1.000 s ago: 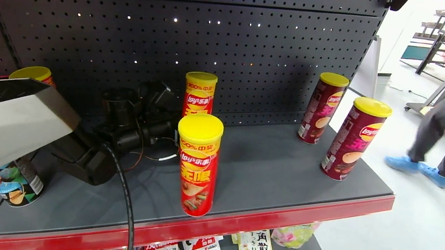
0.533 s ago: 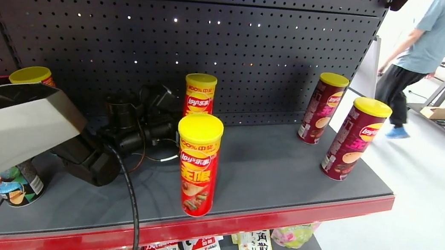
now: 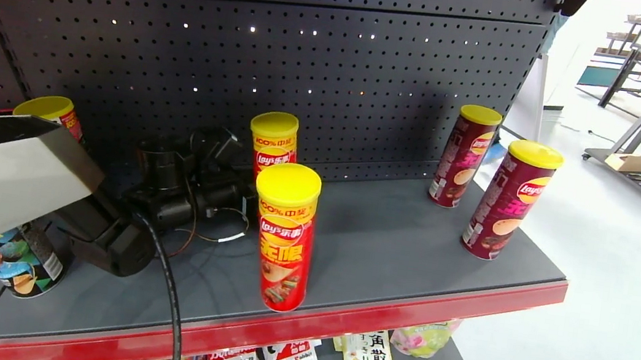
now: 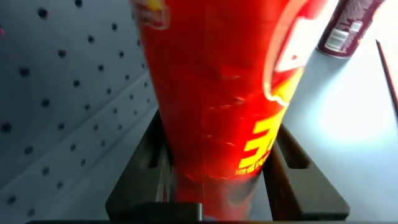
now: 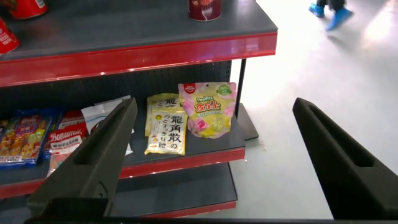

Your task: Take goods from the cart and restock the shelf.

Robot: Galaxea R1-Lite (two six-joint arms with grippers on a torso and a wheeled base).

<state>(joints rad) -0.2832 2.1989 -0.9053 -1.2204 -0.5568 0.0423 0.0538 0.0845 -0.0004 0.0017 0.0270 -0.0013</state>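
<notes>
My left gripper point(image 3: 245, 190) is shut on a red chip can with a yellow lid point(image 3: 271, 142) at the back of the grey shelf point(image 3: 397, 258), close to the pegboard. In the left wrist view the can point(image 4: 217, 106) stands between both fingers point(image 4: 140, 180), leaning slightly. A second, identical red can point(image 3: 283, 237) stands upright near the shelf's front edge, just in front of the held one. My right gripper point(image 5: 214, 106) is open with nothing in it, low down and facing the lower shelf.
Two dark red cans point(image 3: 465, 155) point(image 3: 510, 199) stand at the shelf's right end. At the left are a yellow-lidded can point(image 3: 48, 107) and a picture-printed can point(image 3: 21, 264). Snack bags point(image 5: 207, 109) point(image 5: 166, 124) lie on the lower shelf. Open floor lies to the right.
The left gripper has shifted left along the pegboard, carrying the rear red can with it; the can now leans a little. The front can and the dark red cans have not moved.
</notes>
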